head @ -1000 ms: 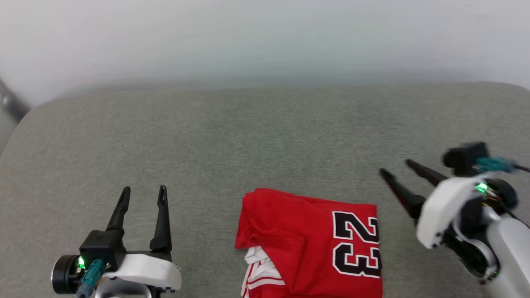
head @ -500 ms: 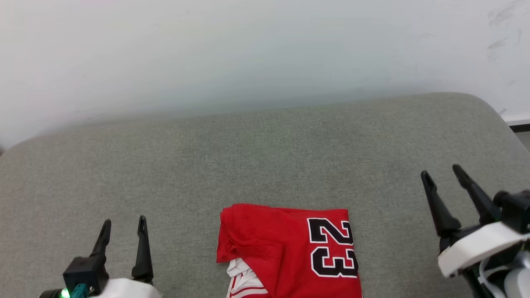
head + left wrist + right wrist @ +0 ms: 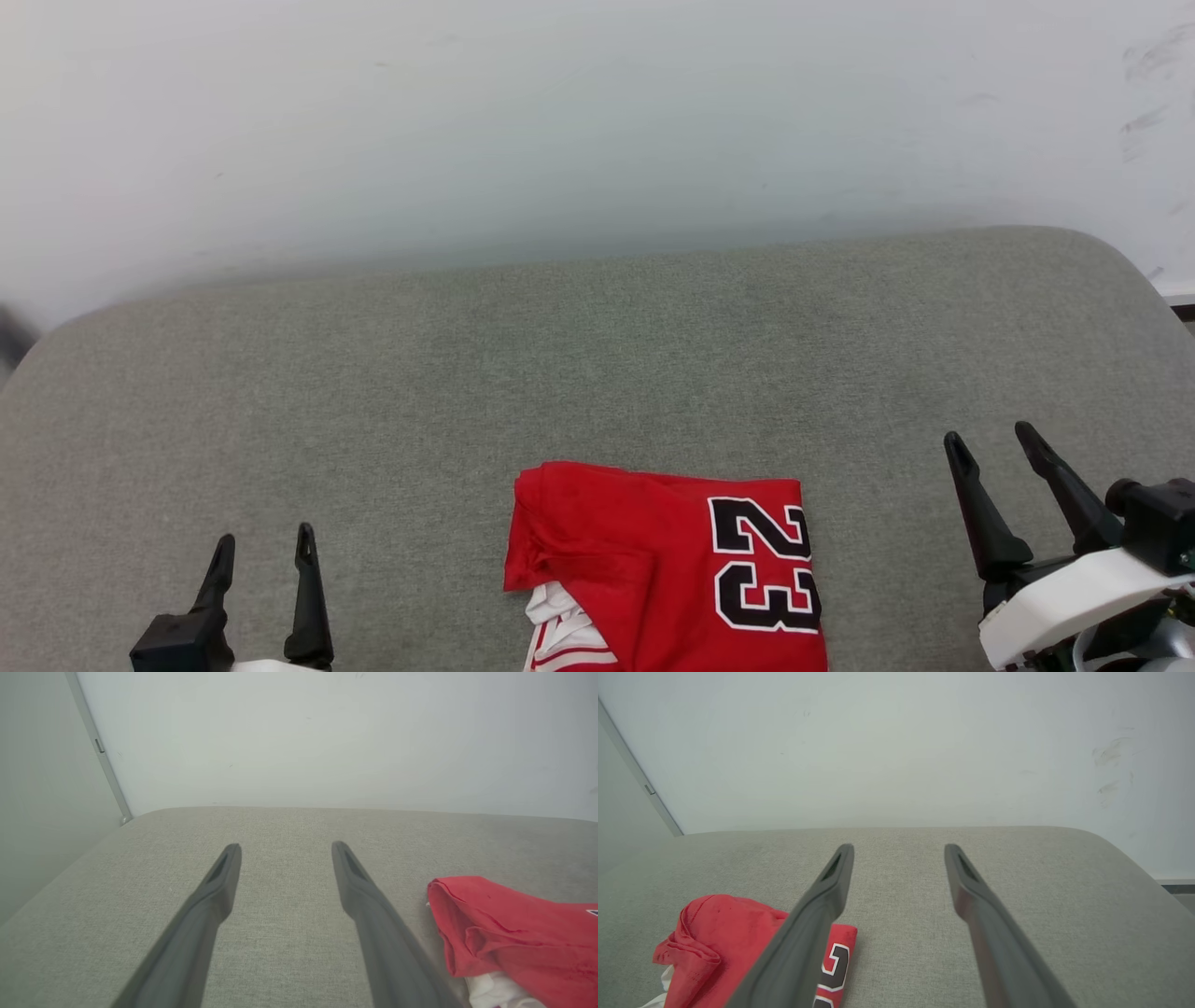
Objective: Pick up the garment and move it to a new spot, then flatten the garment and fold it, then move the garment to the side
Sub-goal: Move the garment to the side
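The red jersey (image 3: pixel 644 560), folded with its black "23" (image 3: pixel 766 565) facing up and a white striped sleeve (image 3: pixel 565 639) poking out beneath, lies at the near edge of the grey fabric cushion (image 3: pixel 560 355). The left gripper (image 3: pixel 265 537) and the right gripper (image 3: pixel 988 435) flank the jersey, well apart from it. Both have their fingers spread and hold nothing. A pale wall (image 3: pixel 560 121) rises behind.

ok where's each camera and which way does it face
Head: on the head, facing forward and down at the cushion and wall; left gripper lower left, right gripper lower right, both open.
Left wrist: on that wrist, looking along its fingers over the cushion; shirt at right.
Right wrist: same on its arm; shirt lower left.
Shared: shirt, cushion, wall.
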Available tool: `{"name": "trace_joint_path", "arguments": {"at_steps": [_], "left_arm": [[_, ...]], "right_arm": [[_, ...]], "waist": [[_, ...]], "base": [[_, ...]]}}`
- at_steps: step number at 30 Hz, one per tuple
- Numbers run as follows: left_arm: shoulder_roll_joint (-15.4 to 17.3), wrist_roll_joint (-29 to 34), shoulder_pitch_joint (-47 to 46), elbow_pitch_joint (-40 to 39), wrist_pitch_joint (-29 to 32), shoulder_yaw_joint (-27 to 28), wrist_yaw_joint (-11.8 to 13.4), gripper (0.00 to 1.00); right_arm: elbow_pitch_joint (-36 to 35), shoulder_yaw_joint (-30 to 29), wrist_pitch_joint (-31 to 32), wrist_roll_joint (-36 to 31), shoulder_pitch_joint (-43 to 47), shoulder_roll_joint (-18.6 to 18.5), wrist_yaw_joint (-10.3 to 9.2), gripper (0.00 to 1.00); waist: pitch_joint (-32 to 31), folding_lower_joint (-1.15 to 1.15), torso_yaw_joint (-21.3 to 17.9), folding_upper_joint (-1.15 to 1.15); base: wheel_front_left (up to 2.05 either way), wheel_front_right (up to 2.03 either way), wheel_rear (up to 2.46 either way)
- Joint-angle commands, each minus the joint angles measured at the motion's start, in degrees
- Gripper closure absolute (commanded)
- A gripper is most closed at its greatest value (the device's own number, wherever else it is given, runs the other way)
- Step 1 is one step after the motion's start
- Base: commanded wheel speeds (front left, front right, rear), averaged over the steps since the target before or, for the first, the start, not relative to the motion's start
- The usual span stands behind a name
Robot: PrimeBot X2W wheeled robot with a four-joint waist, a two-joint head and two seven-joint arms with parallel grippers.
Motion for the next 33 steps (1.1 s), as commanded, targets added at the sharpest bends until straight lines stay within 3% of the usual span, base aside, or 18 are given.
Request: {"name": "trace_joint_path", "arguments": {"at_steps": [1,11,16,19,23,28,33], "left_arm": [[0.0,0.3,-0.9,-0.2,-0.1,-0.2,0.0,0.0],[-0.6,0.1,-3.0,-0.3,0.0,-0.2,0.5,0.0],[-0.9,0.2,-3.6,-0.7,-0.3,0.0,0.8,0.0],[-1.2,0.3,-4.2,-1.1,-0.5,0.2,1.0,0.0],[-1.7,0.5,-4.6,-1.5,-0.8,0.1,0.7,0.0],[-2.6,1.3,-6.6,-1.8,-1.0,-0.5,-0.2,0.0],[-4.1,2.0,-8.7,-1.4,-1.2,-1.0,-0.9,0.0]], "right_arm": [[-0.4,-0.1,0.2,-0.4,0.7,0.3,-0.02,0.0],[-1.4,-1.1,0.8,-1.1,0.0,0.3,-0.02,0.0],[-2.5,-5.9,3.3,-0.1,0.5,0.3,-0.02,0.0],[-0.8,-11.0,9.9,4.3,0.8,-0.1,-0.02,0.0],[4.9,-16.1,24.7,11.1,0.8,-2.8,-0.02,0.0],[11.6,-18.3,41.3,19.7,-1.0,-4.3,-0.02,0.0],[18.3,-21.7,55.2,29.3,-4.4,1.7,-0.01,0.0]], "waist": [[0.0,0.0,0.1,0.0],[0.6,0.0,0.5,0.0],[1.3,0.0,1.4,0.0],[1.9,0.0,1.9,0.0],[3.0,0.0,3.0,0.0],[5.8,0.0,5.1,0.0],[8.1,0.0,7.7,0.0]], "base": [[0.0,0.0,0.0],[0.0,0.0,0.0],[0.0,0.0,0.0],[0.0,0.0,0.0],[0.0,0.0,0.0],[0.0,0.0,0.0],[0.0,0.0,0.0]]}}
